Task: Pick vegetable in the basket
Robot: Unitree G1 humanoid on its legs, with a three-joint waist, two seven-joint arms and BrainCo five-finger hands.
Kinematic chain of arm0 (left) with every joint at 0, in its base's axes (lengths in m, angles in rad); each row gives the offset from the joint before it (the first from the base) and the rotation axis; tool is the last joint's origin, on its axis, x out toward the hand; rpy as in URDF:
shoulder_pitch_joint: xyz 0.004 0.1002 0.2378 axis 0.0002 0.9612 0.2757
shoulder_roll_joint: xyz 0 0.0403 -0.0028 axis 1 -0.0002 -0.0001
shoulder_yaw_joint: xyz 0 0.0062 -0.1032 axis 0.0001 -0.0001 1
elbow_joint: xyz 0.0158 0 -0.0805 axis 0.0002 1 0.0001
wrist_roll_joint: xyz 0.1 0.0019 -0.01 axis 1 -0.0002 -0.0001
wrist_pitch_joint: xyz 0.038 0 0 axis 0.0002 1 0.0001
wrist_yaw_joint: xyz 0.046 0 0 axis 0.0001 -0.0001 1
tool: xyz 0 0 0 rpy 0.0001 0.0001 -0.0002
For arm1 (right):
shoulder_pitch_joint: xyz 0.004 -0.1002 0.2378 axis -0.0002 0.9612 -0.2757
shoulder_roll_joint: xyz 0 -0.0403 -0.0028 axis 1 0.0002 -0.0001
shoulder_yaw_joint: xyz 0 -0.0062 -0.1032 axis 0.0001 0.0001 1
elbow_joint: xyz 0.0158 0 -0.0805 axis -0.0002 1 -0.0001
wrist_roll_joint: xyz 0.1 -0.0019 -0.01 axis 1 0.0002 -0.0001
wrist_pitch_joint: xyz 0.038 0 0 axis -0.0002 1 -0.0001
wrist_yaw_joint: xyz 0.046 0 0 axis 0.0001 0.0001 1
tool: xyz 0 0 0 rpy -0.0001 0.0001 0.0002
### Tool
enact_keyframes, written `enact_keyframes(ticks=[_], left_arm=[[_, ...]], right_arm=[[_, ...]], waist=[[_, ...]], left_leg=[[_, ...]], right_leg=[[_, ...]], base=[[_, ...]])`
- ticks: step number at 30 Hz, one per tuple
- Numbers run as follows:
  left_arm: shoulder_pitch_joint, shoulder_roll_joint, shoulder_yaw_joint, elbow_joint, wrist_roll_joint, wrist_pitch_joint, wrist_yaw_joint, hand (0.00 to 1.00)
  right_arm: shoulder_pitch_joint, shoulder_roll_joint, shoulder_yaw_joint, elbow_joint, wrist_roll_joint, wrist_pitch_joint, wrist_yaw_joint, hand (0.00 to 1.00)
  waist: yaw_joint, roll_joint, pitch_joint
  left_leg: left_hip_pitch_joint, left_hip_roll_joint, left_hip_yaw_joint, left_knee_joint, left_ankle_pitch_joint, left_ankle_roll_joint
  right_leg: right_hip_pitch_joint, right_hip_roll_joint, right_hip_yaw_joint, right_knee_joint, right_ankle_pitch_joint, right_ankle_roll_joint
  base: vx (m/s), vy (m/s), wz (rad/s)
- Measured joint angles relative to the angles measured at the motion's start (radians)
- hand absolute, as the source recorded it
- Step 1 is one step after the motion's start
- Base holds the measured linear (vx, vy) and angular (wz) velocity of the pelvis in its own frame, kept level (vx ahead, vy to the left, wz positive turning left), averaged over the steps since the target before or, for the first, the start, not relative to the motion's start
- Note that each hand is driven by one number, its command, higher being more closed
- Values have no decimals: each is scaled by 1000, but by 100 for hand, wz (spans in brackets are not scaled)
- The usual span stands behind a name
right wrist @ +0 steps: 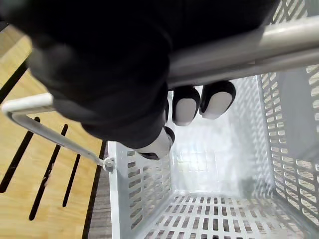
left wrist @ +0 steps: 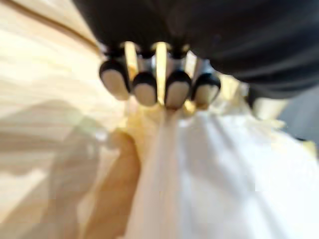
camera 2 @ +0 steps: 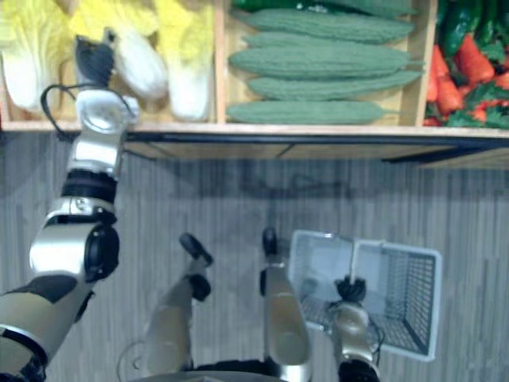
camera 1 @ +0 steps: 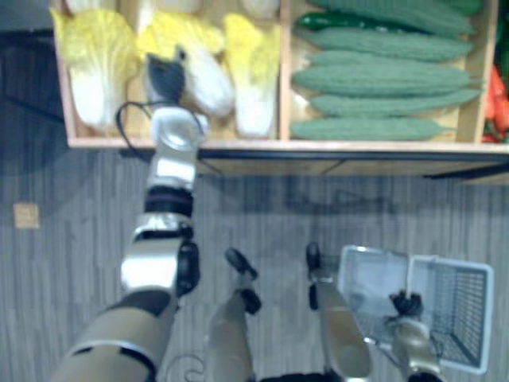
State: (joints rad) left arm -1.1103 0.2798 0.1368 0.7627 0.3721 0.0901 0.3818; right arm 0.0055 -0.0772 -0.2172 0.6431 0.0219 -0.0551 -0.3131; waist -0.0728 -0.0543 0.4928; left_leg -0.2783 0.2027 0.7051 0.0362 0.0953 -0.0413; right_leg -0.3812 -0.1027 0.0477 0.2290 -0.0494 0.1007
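A napa cabbage (camera 1: 208,83), white stalk and yellow leaves, lies in the middle of the left compartment of the wooden shelf (camera 1: 318,146). My left hand (camera 1: 165,79) is stretched out onto its left side. In the left wrist view the fingertips (left wrist: 144,92) are curled down against the cabbage (left wrist: 199,174). My right hand (camera 2: 350,288) hangs low at the right, shut on the metal handle (right wrist: 239,45) of a white mesh basket (camera 2: 398,294). The basket's inside (right wrist: 209,164) holds nothing.
Two more cabbages (camera 1: 91,64) (camera 1: 254,72) flank the middle one. A wooden divider (camera 1: 285,72) separates them from several long green gourds (camera 1: 382,79). Carrots and green peppers (camera 2: 461,72) fill the compartment at the far right. Grey plank floor (camera 1: 64,263) lies below the shelf edge.
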Motion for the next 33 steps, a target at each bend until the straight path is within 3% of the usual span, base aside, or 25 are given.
enact_keyframes(ticks=[5, 10, 12, 13, 15, 17, 18, 20, 23, 26, 28, 29, 30, 31, 32, 33], left_arm=[[79, -18, -29, -55, 1, -1, 40, 100], [167, -17, -82, -68, 0, -4, 48, 100], [235, -8, -94, -119, 1, -4, 49, 100], [274, 2, -95, -174, 1, -4, 51, 100], [354, 43, -92, -301, 2, -5, 65, 100], [478, 71, -47, -437, 37, -5, 97, 100], [503, 70, -38, -459, 51, -5, 107, 100], [542, 69, -49, -484, 107, -5, 121, 100], [593, 66, -104, -552, 206, -2, 126, 100], [618, 55, -197, -645, 317, -13, 130, 100], [647, 35, -243, -669, 349, -35, 133, 100], [672, 7, -268, -673, 351, -56, 133, 100], [704, -28, -287, -677, 350, -65, 129, 100], [722, -42, -295, -684, 350, -71, 124, 100], [775, -70, -307, -696, 349, -82, 115, 100], [832, -88, -331, -700, 349, -91, 99, 100]], right_arm=[[40, 19, 27, 7, 0, -4, 22, 100], [62, 48, -35, 123, -1, -13, 41, 100], [73, 48, -56, 172, -1, -12, 45, 100], [78, 46, -58, 198, 0, -11, 47, 100], [80, 44, -58, 218, 1, -10, 54, 100], [80, 20, -56, 220, -2, -9, 68, 100], [81, 9, -57, 226, -5, -8, 75, 100], [98, -10, -65, 228, -12, 0, 81, 100], [150, 20, -85, 192, -14, 3, 80, 100], [190, 30, -79, 121, -22, 4, 77, 100], [194, 29, -65, 87, -25, 5, 70, 100], [193, 28, -48, 61, -27, 5, 61, 100], [188, 29, -36, 27, -49, 7, 49, 100], [184, 28, -24, 6, -58, 8, 43, 100], [171, 25, -4, -31, -69, 12, 33, 100], [178, 24, 14, -66, -98, 12, 32, 100]], waist=[[1, -9, -15], [-6, -9, -90], [-7, -6, -147], [-7, -7, -163], [-6, -8, -172], [4, 20, -195], [4, 31, -207], [-5, 41, -241], [-8, 12, -291], [-14, 6, -298], [-37, 6, -299], [-38, 8, -301], [-32, 17, -307], [-31, 17, -306], [-32, 15, -306], [-33, -3, -308]], left_leg=[[124, 1, 33, 1, -52, -8], [197, -10, 18, -9, -45, -7], [204, -18, -1, -11, -46, -7], [213, -24, -31, -5, -47, -6], [209, -20, -202, 56, -66, -11], [213, -4, -405, 122, -150, -61], [217, 2, -432, 129, -174, -77], [236, -7, -441, 112, -203, -91], [285, -38, -399, 51, -185, -87], [311, -54, -358, 33, -176, -81], [319, -51, -342, 37, -176, -80], [320, -39, -316, 39, -175, -77], [315, -9, -274, 32, -165, -60], [316, -4, -248, 35, -161, -61], [327, 3, -199, 43, -162, -61], [353, -7, -158, 69, -182, -74]], right_leg=[[135, -9, -14, -45, -1, 0], [214, -13, -41, -60, -1, 0], [234, -12, -39, -80, 0, 0], [252, -6, -37, -89, 0, 0], [272, -3, -4, -86, 1, -1], [282, 22, 56, -86, 1, -1], [280, 30, 69, -88, 1, -1], [279, 28, 89, -94, 6, 9], [287, 10, 136, -123, 16, 24], [279, 2, 182, -125, 36, 35], [279, 0, 163, -136, 65, 29], [267, 4, 88, -151, 105, -2], [278, 3, -18, -215, 130, -99], [279, -9, -104, -216, 92, -158], [233, -62, -282, -124, 48, -186], [217, -112, -382, -66, 63, -201]], base=[[64, 2, -12], [106, 7, 6], [107, -2, 2], [105, -41, 6], [102, -89, -18], [66, -89, -77], [22, 3, -75], [-32, 80, -40], [-59, 55, -38], [-61, 31, -37], [-99, 14, -40], [-88, -4, -71], [-96, -45, -85], [-93, -30, -103], [-102, -6, -105], [-73, 50, -115]])
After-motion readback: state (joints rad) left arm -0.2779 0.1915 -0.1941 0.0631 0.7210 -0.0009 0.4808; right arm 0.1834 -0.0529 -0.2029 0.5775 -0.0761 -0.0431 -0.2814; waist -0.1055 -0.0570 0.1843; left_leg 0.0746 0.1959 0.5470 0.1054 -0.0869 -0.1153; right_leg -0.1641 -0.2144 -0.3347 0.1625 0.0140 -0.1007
